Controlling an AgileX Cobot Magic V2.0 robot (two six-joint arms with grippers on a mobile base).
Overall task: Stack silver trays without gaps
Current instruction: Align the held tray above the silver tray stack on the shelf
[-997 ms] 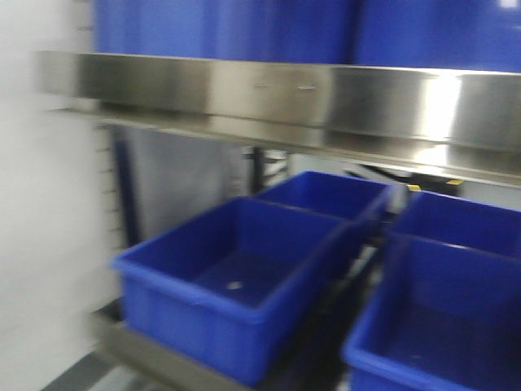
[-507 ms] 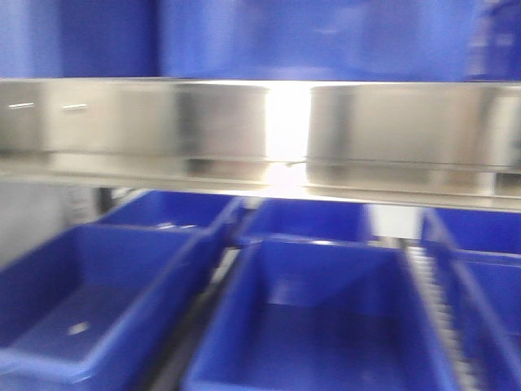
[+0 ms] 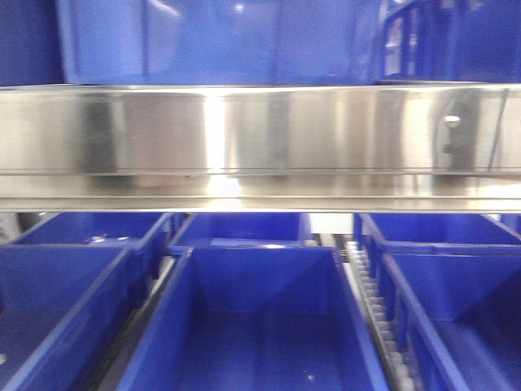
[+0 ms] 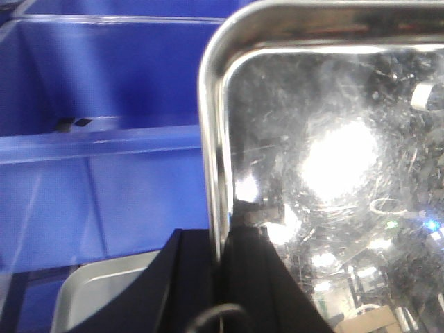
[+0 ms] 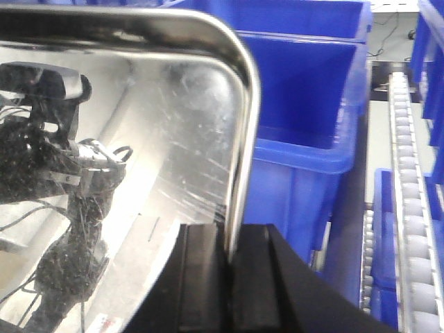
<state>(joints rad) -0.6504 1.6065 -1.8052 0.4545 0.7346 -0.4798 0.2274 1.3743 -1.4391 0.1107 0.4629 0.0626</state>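
A silver tray point(image 4: 326, 152) fills the right of the left wrist view, shiny and scratched inside. My left gripper point(image 4: 220, 232) is shut on its left rim, one black finger on each side of the edge. In the right wrist view the same kind of silver tray point(image 5: 159, 139) mirrors an arm, and my right gripper point(image 5: 231, 229) is shut on its right rim. Part of a second, duller silver tray point(image 4: 104, 295) shows low down, left of the left gripper. No tray and no gripper shows in the front view.
A long brushed-steel band point(image 3: 260, 147) crosses the front view, with blue bins point(image 3: 252, 318) below and above it. Blue bins point(image 4: 104, 111) lie beyond the held tray on the left, a blue bin point(image 5: 305, 104) and a roller track point(image 5: 409, 194) on the right.
The front view has swung round: the steel band, slanted a second ago, now runs level across the frame, and the blue bins below sit square to the camera.
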